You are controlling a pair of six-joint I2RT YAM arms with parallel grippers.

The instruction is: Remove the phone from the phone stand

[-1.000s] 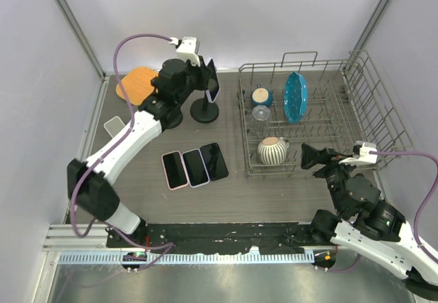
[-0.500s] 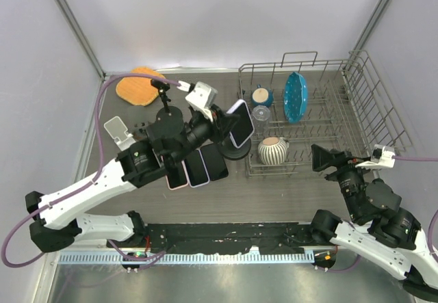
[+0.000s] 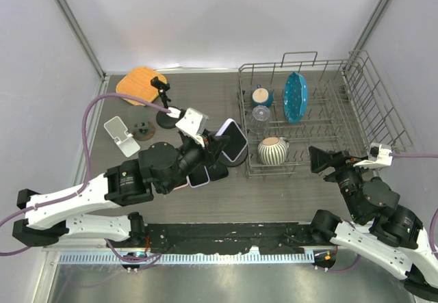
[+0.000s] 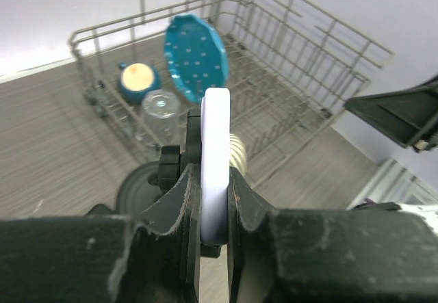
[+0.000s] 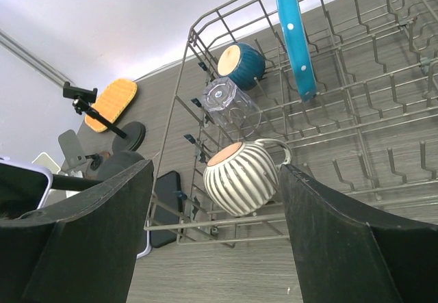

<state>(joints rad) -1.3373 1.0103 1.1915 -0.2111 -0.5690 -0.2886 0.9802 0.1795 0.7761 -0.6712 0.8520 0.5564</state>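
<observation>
R gripper (image 3: 316, 158) near right: jaws apart, empty, parked clear of L's work. L gripper (image 4: 211, 200) mid-table: clamped on phone (image 4: 217, 146) faces, edge-on, grip prob. for carrying phone and stand together. Stand (image 4: 140, 187) base just behind; not separated. Dish rack (image 3: 380, 108) far right.

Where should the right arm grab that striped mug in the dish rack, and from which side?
Probably the handle, from the right side. The striped mug sits upside down in the dish rack, and its rounded body looks too wide to pinch. The right gripper stands open nearby.
</observation>
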